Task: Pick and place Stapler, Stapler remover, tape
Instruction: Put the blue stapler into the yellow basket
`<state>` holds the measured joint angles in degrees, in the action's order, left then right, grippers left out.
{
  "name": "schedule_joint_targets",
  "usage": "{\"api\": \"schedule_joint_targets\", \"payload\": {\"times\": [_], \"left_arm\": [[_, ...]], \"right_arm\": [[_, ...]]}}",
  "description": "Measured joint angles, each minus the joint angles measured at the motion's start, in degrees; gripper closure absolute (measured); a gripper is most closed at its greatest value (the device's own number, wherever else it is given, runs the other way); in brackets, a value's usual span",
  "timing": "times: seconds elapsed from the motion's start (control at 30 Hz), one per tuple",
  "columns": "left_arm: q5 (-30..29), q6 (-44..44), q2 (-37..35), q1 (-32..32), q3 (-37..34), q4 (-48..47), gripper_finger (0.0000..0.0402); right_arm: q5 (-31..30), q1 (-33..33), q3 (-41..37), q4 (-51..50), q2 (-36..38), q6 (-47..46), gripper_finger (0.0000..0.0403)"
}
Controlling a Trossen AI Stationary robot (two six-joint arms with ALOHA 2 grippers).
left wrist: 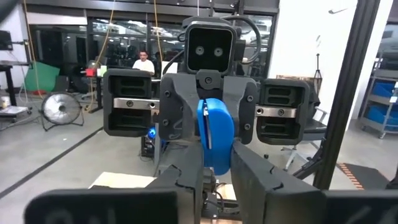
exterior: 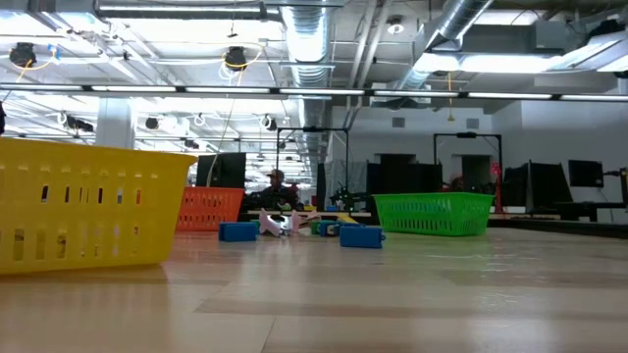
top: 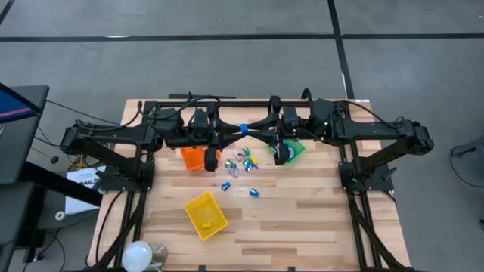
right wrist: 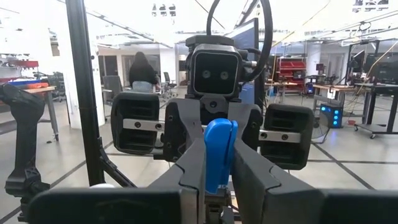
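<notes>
A blue item hung in mid-air between the two arms, above the back of the table. Both the left gripper and the right gripper were clamped on it, a handover by the look of it. Which task item it was, I could not tell. Best if one lets go only once the other's hold is sure. Bins: orange, green, yellow.

Yellow bin stands nearest on the tabletop. Orange bin and green bin sit toward the far edge, small blue pieces between them.
</notes>
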<state>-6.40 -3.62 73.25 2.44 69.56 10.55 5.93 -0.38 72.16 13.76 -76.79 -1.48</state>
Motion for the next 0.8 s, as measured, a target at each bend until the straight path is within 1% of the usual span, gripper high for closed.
{"api": "schedule_joint_targets", "payload": {"times": [0.27, 0.37, 0.6, 0.8], "left_arm": [[0.1, 0.7, 0.0, 0.1, 0.0, 0.0, 0.0351], [0.2, 0.7, 0.0, 0.1, 0.0, 0.0, 0.0351], [0.4, 0.8, 0.0, 0.1, 0.0, 0.0, 0.0353], [0.4, 0.8, 0.0, 0.1, 0.0, 0.0, 0.0354]], "right_arm": [[0.0, 0.0, 0.0, 0.0, 0.0, 0.0, 0.0353], [0.0, 0.0, 0.0, 0.0, 0.0, 0.0, 0.0346], [0.1, 0.0, 0.0, 0.0, 0.0, -0.1, 0.0305], [0.1, 0.0, 0.0, 0.0, 0.0, -1.2, 0.0261]]}}
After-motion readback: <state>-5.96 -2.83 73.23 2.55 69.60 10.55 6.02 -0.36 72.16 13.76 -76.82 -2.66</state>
